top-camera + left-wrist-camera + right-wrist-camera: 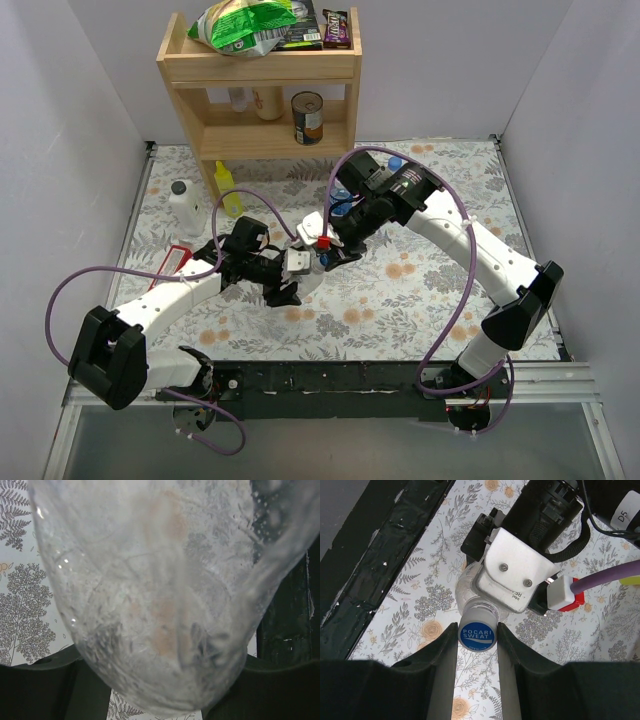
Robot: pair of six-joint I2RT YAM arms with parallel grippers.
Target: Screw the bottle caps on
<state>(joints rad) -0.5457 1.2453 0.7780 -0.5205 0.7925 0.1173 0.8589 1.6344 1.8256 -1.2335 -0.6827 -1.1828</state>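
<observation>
Showing blue lettered cap (476,636), clear droplet-flecked bottle (160,605)

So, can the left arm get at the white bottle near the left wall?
Probably not yet. The left arm has its jaws shut on the clear bottle, while the right arm pinches the blue cap. The mat toward the white bottle looks free, so it would need to let go first.

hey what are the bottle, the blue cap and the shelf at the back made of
bottle: thin clear plastic, glossy; the floral table cover shows through its creased, glinting wall.
cap: probably moulded blue plastic; smooth flat top with white printed lettering.
shelf: looks like pale bare wood; matte, light tan boards, no paint visible.
</observation>
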